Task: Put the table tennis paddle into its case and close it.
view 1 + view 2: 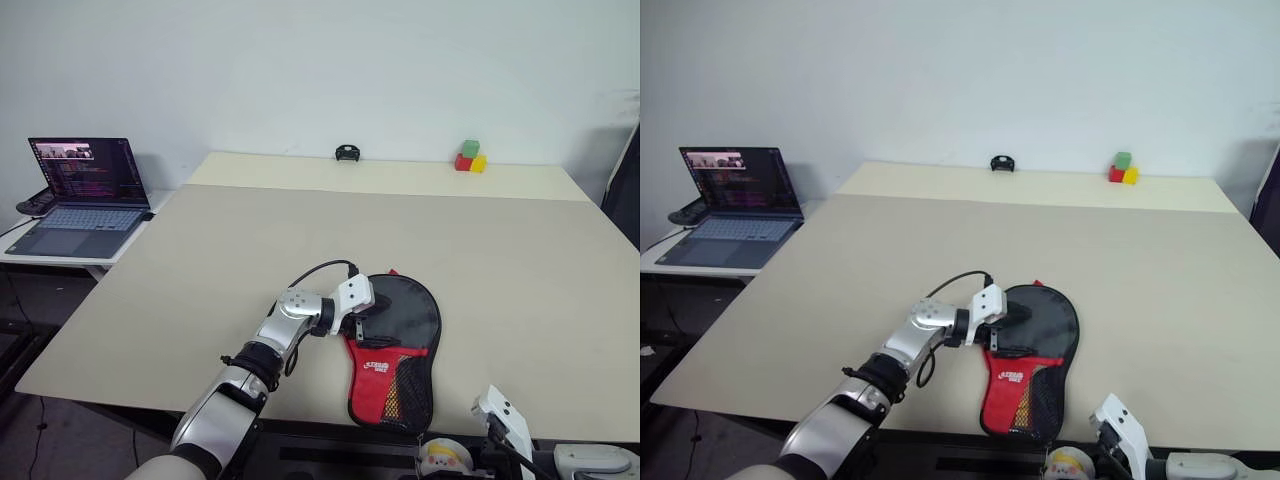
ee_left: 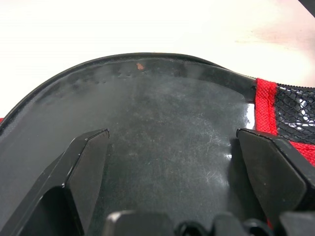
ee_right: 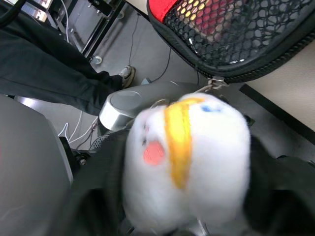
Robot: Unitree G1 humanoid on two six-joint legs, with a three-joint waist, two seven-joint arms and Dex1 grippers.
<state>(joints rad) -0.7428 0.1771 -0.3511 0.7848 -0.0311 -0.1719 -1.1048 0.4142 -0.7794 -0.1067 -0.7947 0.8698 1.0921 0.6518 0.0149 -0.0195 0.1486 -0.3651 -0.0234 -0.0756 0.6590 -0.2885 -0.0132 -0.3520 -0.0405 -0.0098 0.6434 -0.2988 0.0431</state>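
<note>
Closing the zip is the step I judge us to be in. The case (image 1: 395, 360) lies flat on the table (image 1: 300, 220) close to the near edge, round end away from me. Its narrow red and mesh end reaches the rim and pokes a little past it. I take the paddle to be inside already, since a smooth black face sits under the round end and something red and yellow shows through the mesh (image 3: 236, 29). I cannot make out the handle itself.

My left gripper (image 2: 172, 142) is released, its two black fingers (image 2: 88, 162) spread wide over that black face. It is low over the round end and grasps nothing. I cannot say for sure whether it presses on the case.

My right gripper (image 1: 490, 432) sits below the table edge, right at the fluffy white and yellow charm (image 3: 187, 167). The charm hangs from the zip pull (image 3: 216, 82) at the narrow end. Whether the right gripper has hold of the charm, I cannot tell.

I also cannot read how far the zip is already drawn.

Next I would need a sure hold on the charm or the pull itself. Then I would draw it along the seam around the case while the left gripper pins the round end so the pouch does not slide. The soft charm may slip or swing, so I would pull slowly and in line with the teeth.
</note>
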